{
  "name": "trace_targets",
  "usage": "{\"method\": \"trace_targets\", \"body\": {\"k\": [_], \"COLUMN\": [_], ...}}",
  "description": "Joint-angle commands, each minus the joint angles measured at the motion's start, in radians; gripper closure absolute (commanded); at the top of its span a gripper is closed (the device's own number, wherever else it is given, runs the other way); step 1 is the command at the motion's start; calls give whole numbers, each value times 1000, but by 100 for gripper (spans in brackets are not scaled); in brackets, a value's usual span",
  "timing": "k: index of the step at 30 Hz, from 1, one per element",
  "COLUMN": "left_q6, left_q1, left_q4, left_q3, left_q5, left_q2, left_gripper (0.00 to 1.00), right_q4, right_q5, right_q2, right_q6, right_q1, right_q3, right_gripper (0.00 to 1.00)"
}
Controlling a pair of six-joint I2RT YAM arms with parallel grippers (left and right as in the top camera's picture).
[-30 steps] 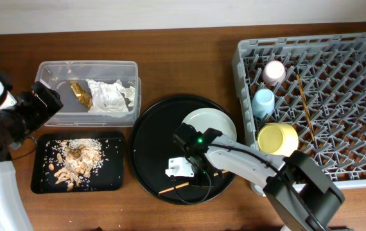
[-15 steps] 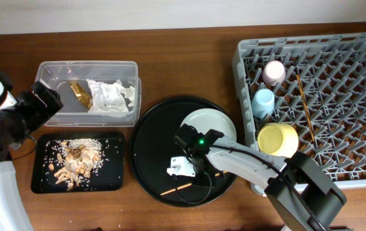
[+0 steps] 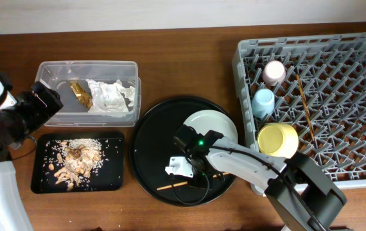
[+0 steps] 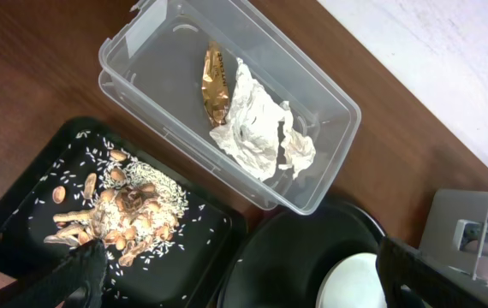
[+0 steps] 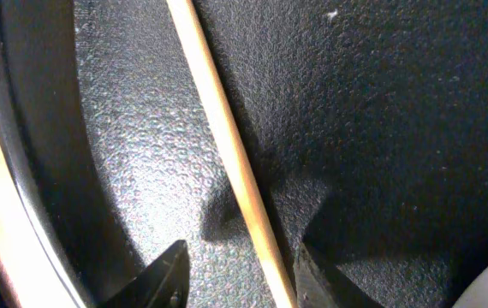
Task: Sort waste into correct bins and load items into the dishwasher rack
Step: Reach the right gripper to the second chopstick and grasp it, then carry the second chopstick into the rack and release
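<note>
Wooden chopstick (image 5: 227, 154) and plate (image 3: 216, 123) on the round tray (image 3: 148, 138) seem all that is left to load; right tool (image 5: 242, 274) parted astride the chopstick, gripping nothing; left tool (image 3: 47, 102) spread, empty.

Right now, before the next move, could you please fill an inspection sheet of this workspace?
Surface: brown wooden table carrying everything.
Job's things: crumpled white napkin and gold wrapper in clear plastic box; food scraps in shallow black tray; pink cup, light-blue cup, yellow bowl and one wooden chopstick in grey rack; pale plate and second chopstick on round black tray.
Clutter: nothing seen.
Grippers: left gripper open, empty; right gripper open astride second chopstick.
Cables: thin dark cable by left arm.
Surroundings: pale wall behind table.
</note>
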Motion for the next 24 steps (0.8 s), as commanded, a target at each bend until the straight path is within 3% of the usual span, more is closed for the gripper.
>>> {"method": "trace_targets", "body": {"k": [1,3,9,12,17,21,24], "left_q6": [-3,-3,-3,-3,-3,-3,-3], "left_q1": [4,4,4,4,4,4,4], "left_q4": [0,0,0,0,0,0,0], "left_q3": [3,3,3,3,3,3,3], "left_q5": [-4,-4,-4,-4,-4,-4,-4], "left_q2": [-1,-1,-1,-1,-1,-1,-1], "left_gripper": [1,1,1,1,1,1,1], "right_q4": [76,94,87,81,81,23,-18], "right_q5": [33,56,66,66,28,28,28], "right_q2": [34,34,34,34,34,32,24], "right_q6": [11,11,27,27,27,34,50], "right_q1": [-2,-2,-2,-2,-2,-2,-2], "right_q3": [-61,-76,-79,-79,-66,19,64], "right_gripper": [53,53,83,90,88,96,96]}}
